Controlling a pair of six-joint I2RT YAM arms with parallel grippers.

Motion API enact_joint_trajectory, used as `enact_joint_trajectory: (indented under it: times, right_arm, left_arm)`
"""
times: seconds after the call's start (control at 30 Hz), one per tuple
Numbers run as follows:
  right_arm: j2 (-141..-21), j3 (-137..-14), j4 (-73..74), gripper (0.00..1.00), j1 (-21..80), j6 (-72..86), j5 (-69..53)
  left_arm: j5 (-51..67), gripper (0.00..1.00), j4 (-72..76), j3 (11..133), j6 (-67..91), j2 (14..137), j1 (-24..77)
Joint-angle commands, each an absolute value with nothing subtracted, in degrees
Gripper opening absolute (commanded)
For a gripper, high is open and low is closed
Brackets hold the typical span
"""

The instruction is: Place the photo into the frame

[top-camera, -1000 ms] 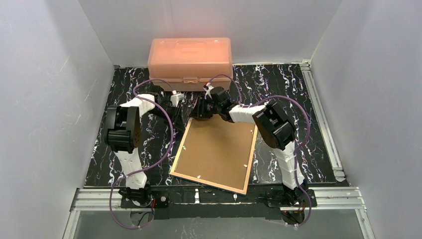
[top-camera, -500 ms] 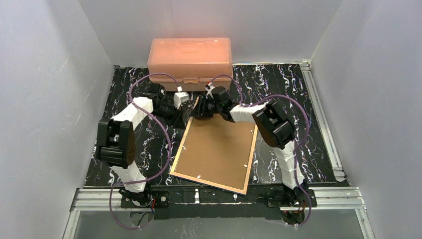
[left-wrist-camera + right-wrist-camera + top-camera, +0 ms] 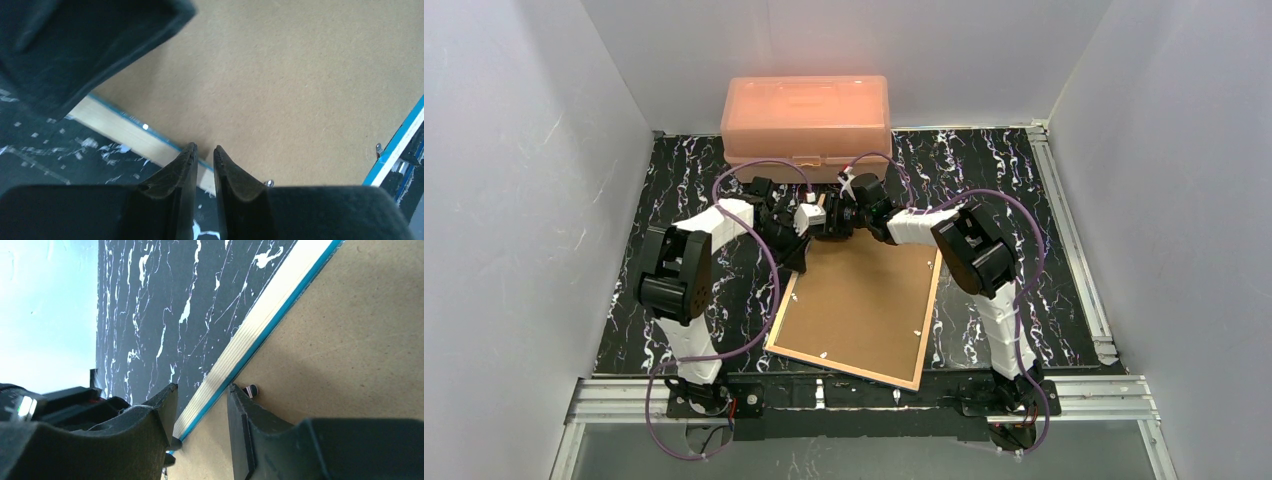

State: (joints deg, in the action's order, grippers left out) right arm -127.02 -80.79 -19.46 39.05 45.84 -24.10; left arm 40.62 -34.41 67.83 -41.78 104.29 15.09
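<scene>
The frame (image 3: 856, 308) lies back-up on the black marbled surface (image 3: 984, 165), with its brown fibreboard backing (image 3: 300, 75) facing up inside tan wooden rails and a thin line of blue showing along the edges. Both arms meet at the frame's far-left corner.

The right claw (image 3: 200, 390) is part open around the frame's rail there. One finger (image 3: 160, 410) is on the outer side over the surface, and the other is on the backing side, just beside a small metal tab (image 3: 250, 389).

The left claw (image 3: 205, 148) hangs over the same corner. Its fingers are nearly pressed together with only a thin slit between them and nothing in it, and the tips point at the rail where it meets the backing.

Beyond the frame's far edge, near both claws, stands a salmon-pink plastic box (image 3: 805, 112) with its lid down. What it holds cannot be made out.
</scene>
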Motion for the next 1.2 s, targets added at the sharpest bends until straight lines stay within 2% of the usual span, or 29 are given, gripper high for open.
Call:
enact_joint_trajectory:
  times: [0.0, 0.23, 0.5, 0.63, 1.17]
  right_arm:
    - [-129.9, -82.0, -16.0, 0.50, 38.8, 47.8, -27.3]
    - [-129.7, -83.1, -13.0, 0.51, 38.7, 47.6, -26.6]
    - [-128.2, -83.6, -18.1, 0.54, 36.7, 51.4, -30.5]
    - [-126.7, -85.2, -15.8, 0.56, 35.2, 49.2, -29.4]
    - [-131.1, -87.8, -15.2, 0.56, 35.9, 48.7, -30.6]
  left_arm:
    - [37.5, 0.17, -32.4, 65.4, -45.1, 102.9, 17.2]
    - [32.7, 0.17, -31.5, 66.7, -46.1, 104.4, 19.2]
    - [26.7, 0.15, -32.1, 66.0, -47.1, 105.7, 19.8]
    - [26.8, 0.14, -31.8, 64.3, -46.7, 104.5, 19.9]
    - [27.1, 0.13, -31.8, 64.6, -45.4, 104.0, 19.8]
